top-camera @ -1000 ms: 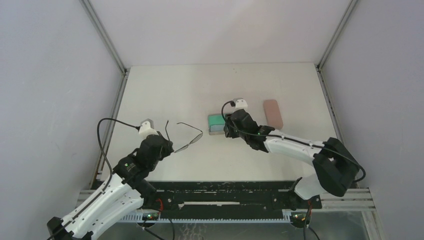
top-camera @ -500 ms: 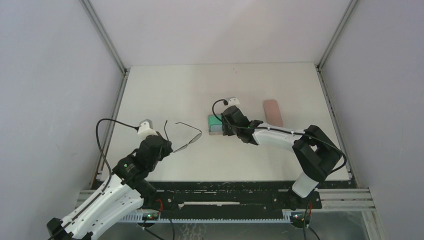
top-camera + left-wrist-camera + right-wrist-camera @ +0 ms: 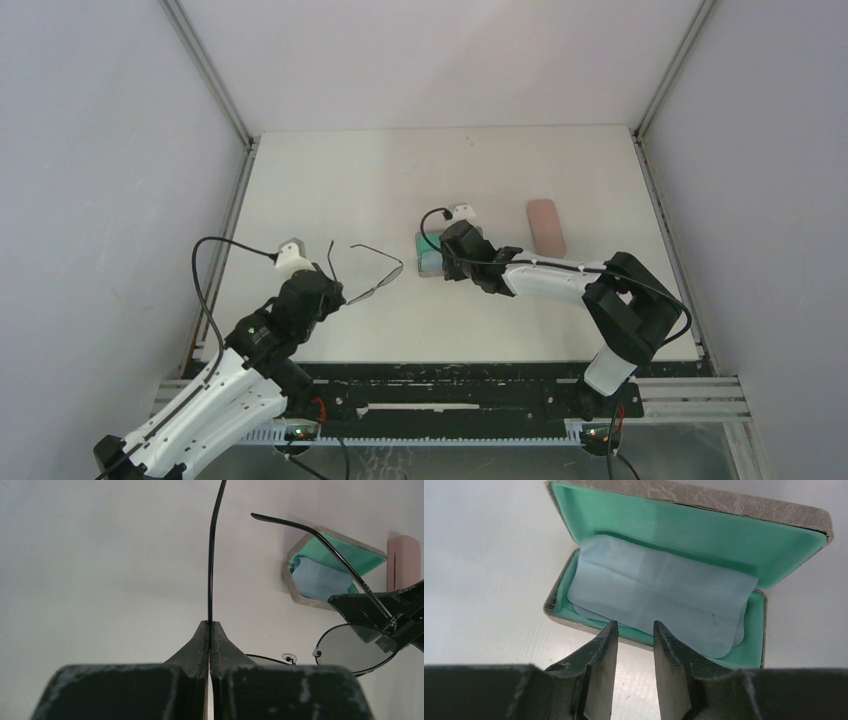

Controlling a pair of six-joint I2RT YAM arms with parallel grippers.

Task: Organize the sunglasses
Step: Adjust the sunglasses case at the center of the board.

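White desk (image 3: 330, 180), sunglasses (image 3: 350, 647) left of centre.
Left end effector (image 3: 210, 630) pinches a temple of the round-lens pair, left of the open grey-brown case (image 3: 734, 507); right end effector (image 3: 634, 630), jaws parted, sits at its rim; pink case (image 3: 546, 226) farther right.

Top view looks down from behind; both close wrist views share the open case (image 3: 365, 555).

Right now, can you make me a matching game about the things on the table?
1. sunglasses
2. grey-brown case
3. pink case
4. blue cloth

A. lying inside the open case
B. shut, on the right
C. pinched in the left jaws
D. open, green inside

Pairs: 1-C, 2-D, 3-B, 4-A
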